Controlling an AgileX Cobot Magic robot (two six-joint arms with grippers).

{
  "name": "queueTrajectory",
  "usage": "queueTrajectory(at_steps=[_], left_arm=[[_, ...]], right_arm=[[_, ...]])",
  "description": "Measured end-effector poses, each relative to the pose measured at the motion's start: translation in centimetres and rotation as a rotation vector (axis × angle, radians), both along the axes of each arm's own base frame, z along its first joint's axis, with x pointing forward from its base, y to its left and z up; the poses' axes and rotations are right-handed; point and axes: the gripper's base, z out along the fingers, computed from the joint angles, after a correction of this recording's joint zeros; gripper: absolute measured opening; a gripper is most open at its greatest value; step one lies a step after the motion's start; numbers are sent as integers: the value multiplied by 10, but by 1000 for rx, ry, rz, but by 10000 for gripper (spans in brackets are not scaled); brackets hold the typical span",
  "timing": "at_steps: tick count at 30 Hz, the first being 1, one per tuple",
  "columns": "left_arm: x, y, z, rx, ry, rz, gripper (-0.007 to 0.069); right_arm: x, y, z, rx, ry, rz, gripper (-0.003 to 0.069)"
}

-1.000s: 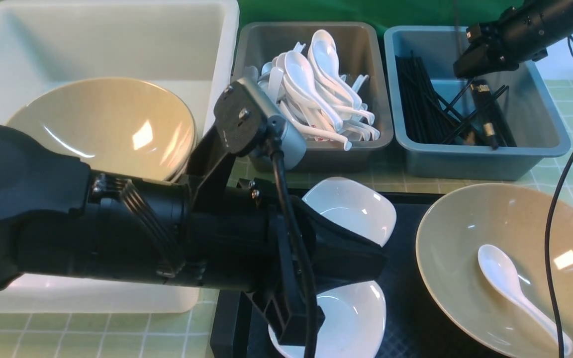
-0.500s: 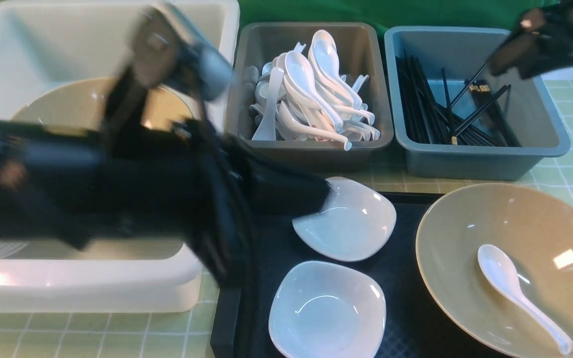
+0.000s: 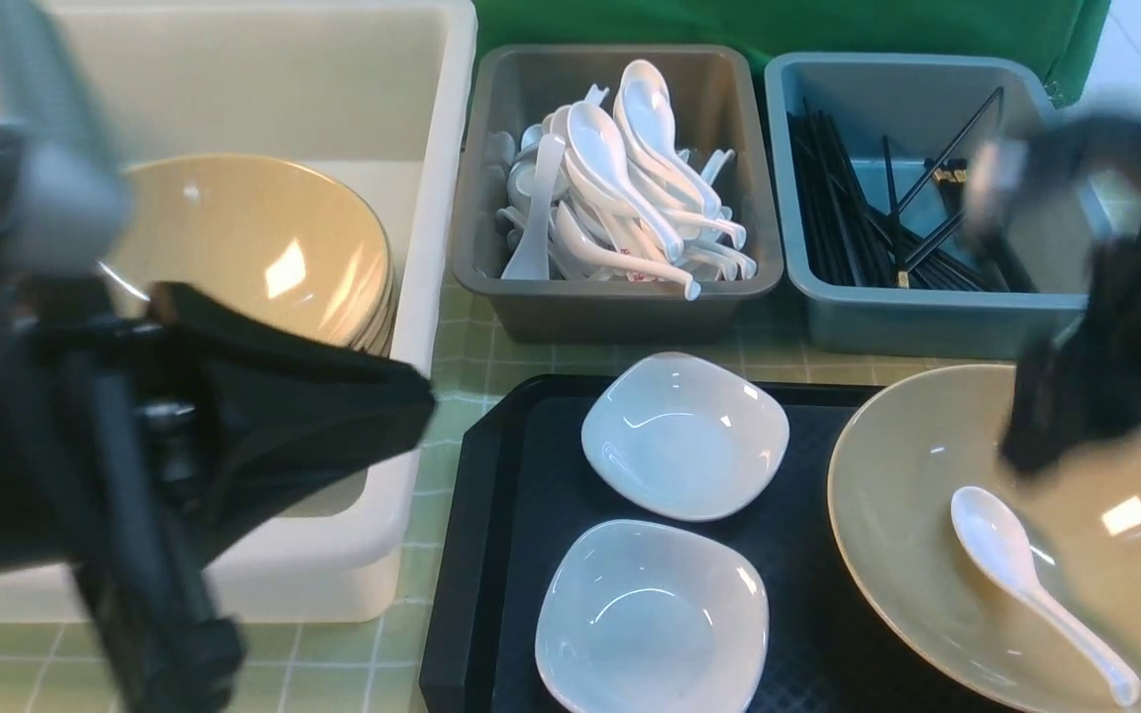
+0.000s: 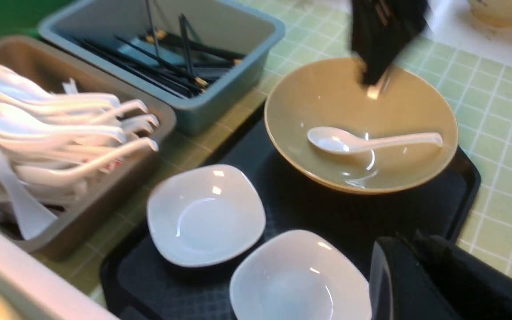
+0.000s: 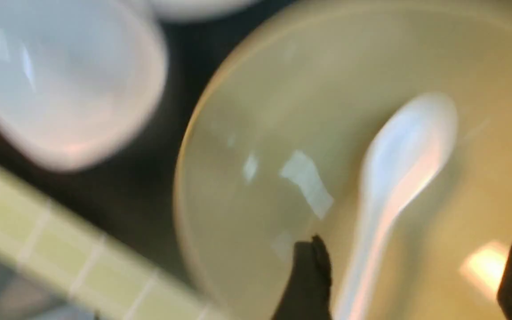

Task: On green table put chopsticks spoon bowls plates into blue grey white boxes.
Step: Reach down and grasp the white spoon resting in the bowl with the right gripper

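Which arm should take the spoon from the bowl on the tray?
Right. The right tool is open above the bowl, its fingers flanking the spoon. The left tool is shut, over by the white box.

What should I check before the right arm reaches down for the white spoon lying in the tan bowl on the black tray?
1. Right gripper fingers open and empty: ok.
2. Glossy white soup spoon alone, scoop up, in the wide tan bowl: ok.
3. Spoon handle between the fingers: ok, though off-centre.
4. Height above the spoon: ok, still well clear.
5. Room in the dark grey plastic tub, piled with spoons: cannot tell.
6. Left gripper shut, over the large white tub, off the black tray: ok.
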Motion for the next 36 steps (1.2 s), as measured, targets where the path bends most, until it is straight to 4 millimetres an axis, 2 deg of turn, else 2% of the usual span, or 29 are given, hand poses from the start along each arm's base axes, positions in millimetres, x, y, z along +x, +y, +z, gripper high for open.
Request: queueTrajectory(at_steps=[5,7,14,16,18,19,20,21,23,24,29,30,35,36], left_arm=[[-4,5,-15,-22,-13,44,-1],[-3,6,-20,-34,-10,59,-1],[-1,5,-21,-67,-11,82,-1],[-1,5,-21,-72,-9,83,-1],[-1,5,-21,-73,-9,83,-1],[-1,5,-21,-73,-9,83,-1],[-1,5,-21,-74,-8,83,-1],[-1,5,-21,-74,-7,83,-1],[-1,5,-22,-73,-1,79,-1],[-2,5,-22,-71,2,77,-1],[-3,6,-25,-25,6,65,-1],[-2,7,-26,-4,3,72,-1],[1,9,-29,0,44,125,-1],[1,9,-29,-2,49,127,-1]], right_arm=[[-24,-6,-48,-94,188,-90,533],[-26,-7,-60,-109,223,-104,533],[-12,-4,-88,-116,231,-117,528],[-7,-3,-96,-123,245,-116,505],[-4,-3,-102,-129,261,-114,437],[-4,-3,-102,-129,261,-115,437],[-2,-4,-102,-125,263,-114,352],[0,-5,-101,-121,256,-108,298],[5,-10,-92,-108,223,-100,140],[8,-11,-86,-99,198,-102,126],[23,-13,-44,-26,38,-66,132],[29,-7,-25,57,-26,-37,132],[54,26,25,376,-229,7,132],[54,26,26,376,-235,11,132]])
